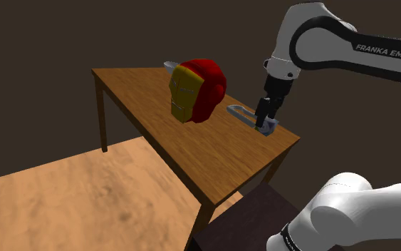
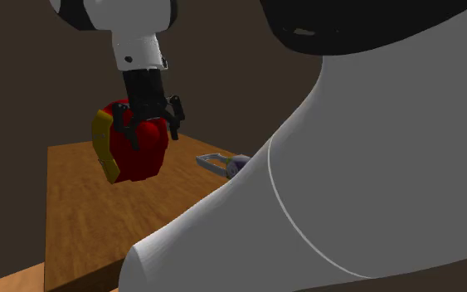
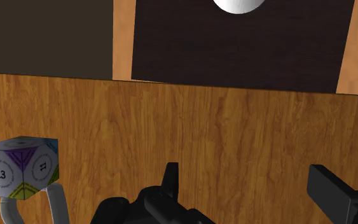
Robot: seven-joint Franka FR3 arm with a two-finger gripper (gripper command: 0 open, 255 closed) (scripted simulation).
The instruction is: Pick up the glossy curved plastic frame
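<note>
**Gripper** [image 3: 244,173]: all black, jaws spread wide. Only bare wood of the table [image 3: 222,127] lies between them. In the shoulder view the gripper [image 1: 265,120] hangs low near the table's right corner.

**Frame** [image 3: 58,201]: grey, glossy, with curved rails, lying flat on the tabletop. It sits outside the jaws, just beyond the outer face of one finger, and neither finger touches it. In the wrist view it is cut off by the picture's edge and its upper end is covered by the die. The shoulder view shows its open loop [image 1: 239,111] stretching away from the gripper. It also shows in the second exterior view [image 2: 212,160].

**Die** [image 3: 18,167]: many-faced, white with coloured triangles, and one face reads 13. It is at the frame's near end. Whether it rests on the rails or just beside them cannot be told.

**Helmet** [image 1: 195,90]: red with a yellow face, standing farther out beyond the frame. In the second exterior view the gripper [image 2: 150,131] partly hides it.

**Pale rim** [image 1: 170,65]: behind the helmet and mostly hidden, so it cannot be identified.

**Arm link** [image 2: 364,166]: white, covering most of the table in the second exterior view.

**Stand** [image 3: 234,51]: a dark box past the table's edge.
</note>
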